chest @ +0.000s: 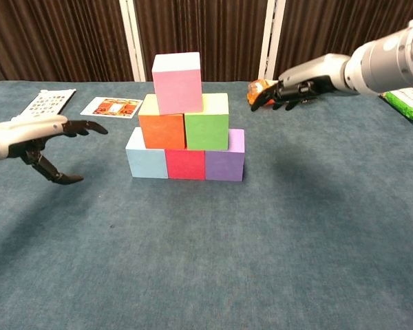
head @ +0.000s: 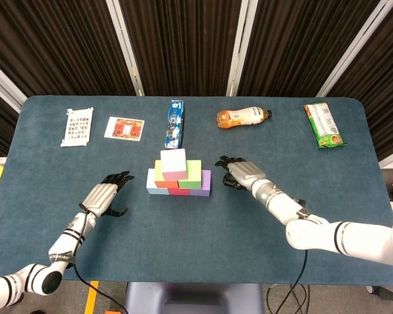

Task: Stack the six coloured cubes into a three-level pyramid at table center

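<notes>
Left hand (head: 105, 197): empty, fingers spread — raised off the table (head: 314, 196), left of the stack and apart from it.
Right hand (head: 239, 173): empty, fingers loosely apart, right of the stack, not touching.
Pyramid (chest: 185, 120): complete at table center — three cubes, two, then the pink cube (chest: 176, 81).
Clearance: probably kept to avoid toppling.

Along the desk's (head: 314, 196) far edge: white card (head: 77, 126), red card (head: 124, 128), toothbrush pack (head: 175, 123), orange bottle (head: 243, 117), green snack packet (head: 325, 124).
</notes>
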You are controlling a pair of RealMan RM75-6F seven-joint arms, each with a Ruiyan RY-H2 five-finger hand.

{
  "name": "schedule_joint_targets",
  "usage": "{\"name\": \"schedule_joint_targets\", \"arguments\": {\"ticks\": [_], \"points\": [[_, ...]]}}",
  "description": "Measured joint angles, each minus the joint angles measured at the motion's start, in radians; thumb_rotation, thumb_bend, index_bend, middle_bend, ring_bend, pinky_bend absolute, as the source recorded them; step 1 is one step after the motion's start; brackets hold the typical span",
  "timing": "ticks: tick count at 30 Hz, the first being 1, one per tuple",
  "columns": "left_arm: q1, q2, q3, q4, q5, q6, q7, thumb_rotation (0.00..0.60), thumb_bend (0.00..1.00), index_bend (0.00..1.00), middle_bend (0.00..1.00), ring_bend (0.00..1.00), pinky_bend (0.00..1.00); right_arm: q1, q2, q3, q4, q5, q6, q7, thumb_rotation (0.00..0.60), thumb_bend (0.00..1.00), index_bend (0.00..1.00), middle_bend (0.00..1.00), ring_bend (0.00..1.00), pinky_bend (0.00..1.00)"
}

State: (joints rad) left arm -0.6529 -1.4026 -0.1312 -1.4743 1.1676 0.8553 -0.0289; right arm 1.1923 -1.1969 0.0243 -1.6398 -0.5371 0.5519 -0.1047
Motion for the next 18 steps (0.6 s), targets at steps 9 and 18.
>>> {"name": "schedule_joint_targets", "arguments": {"ticks": [9,18], "points": [[-0.037,0.040,-0.027,-0.049,0.086,-0.019,-0.068,0.600,0.33,0.10,0.00,0.00,0.00,-0.001,-0.011,0.042,-0.010,-0.016,-0.016,0.041,0.146,1.00,0.21,0.00,0.00,0.00],[-0.068,0.025,-0.026,-0.052,0.068,-0.050,-0.032,0.600,0.33,0.10,0.00,0.00,0.00,0.000,-0.031,0.040,-0.014,-0.012,0.000,0.044,0.146,1.00,0.21,0.00,0.00,0.00]]}}
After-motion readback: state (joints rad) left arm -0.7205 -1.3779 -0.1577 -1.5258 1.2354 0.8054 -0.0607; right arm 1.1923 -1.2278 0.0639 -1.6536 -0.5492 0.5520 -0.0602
